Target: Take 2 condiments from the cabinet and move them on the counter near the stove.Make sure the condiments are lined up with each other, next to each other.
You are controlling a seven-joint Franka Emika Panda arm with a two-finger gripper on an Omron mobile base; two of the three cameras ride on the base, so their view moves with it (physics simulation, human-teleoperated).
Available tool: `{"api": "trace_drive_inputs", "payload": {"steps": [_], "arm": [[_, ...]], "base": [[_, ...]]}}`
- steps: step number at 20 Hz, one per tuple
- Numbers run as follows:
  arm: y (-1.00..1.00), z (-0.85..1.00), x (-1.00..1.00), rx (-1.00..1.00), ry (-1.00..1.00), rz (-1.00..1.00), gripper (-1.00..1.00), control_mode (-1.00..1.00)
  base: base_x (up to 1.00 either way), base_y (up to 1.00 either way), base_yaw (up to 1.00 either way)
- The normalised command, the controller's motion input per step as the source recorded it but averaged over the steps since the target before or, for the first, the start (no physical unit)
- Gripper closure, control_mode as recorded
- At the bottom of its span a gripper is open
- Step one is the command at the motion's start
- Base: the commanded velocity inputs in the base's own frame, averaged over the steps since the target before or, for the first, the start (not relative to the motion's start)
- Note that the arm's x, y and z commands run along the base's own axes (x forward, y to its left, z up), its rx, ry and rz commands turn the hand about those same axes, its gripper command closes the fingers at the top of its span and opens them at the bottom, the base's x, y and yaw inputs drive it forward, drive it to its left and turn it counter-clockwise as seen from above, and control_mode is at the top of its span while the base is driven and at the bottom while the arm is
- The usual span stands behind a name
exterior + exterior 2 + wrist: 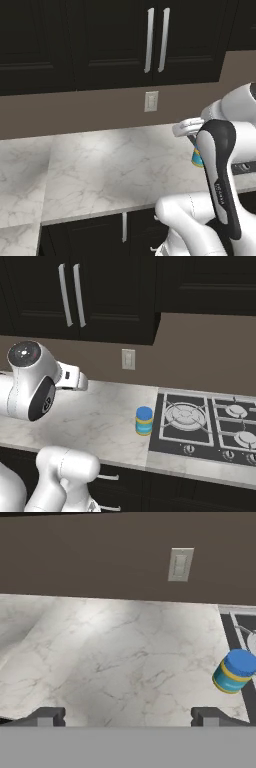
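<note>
Stretching across the scene, the marbled counter (95,416) runs under a brown wall, with the black cabinet (100,296) hung above it, its doors closed and two long silver bar handles (72,295) side by side. At the counter's right end sits the black stove (205,426), its silver burners and small front knobs facing the base. A pale wall switch plate (128,359) is fixed on the wall between cabinet and counter. The squat jar (144,421) with a blue lid and yellow-and-teal bands stands upright on the counter just beside the stove's left edge, apart from the arm. In the hand view the gripper (127,716) hovers above bare counter with its jaws spread wide and nothing between them, the jar off to their right; a dark fingertip (47,716) shows at the left and another at the right.
</note>
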Motion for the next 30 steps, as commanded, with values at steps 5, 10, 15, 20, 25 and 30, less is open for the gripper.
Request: {"api": "trace_drive_inputs", "payload": {"steps": [5,10,15,20,25,30], "arm": [[0.3,0.0,-0.07,0.0,0.0,0.0,-1.0,-1.0],[0.11,0.0,-0.09,0.0,0.0,0.0,-1.0,-1.0],[0.0,0.02,-0.19,0.0,-0.05,0.0,-1.0,-1.0],[0.0,0.04,-0.17,0.0,-0.07,0.0,-1.0,-1.0],[0.0,0.07,-0.16,0.0,-0.06,0.0,-1.0,-1.0],[0.0,0.0,0.0,0.0,0.0,0.0,-1.0,1.0]], "base": [[0.0,0.0,0.0],[0.0,0.0,0.0],[0.0,0.0,0.0],[0.0,0.0,0.0],[0.0,0.0,0.0],[0.0,0.0,0.0]]}}
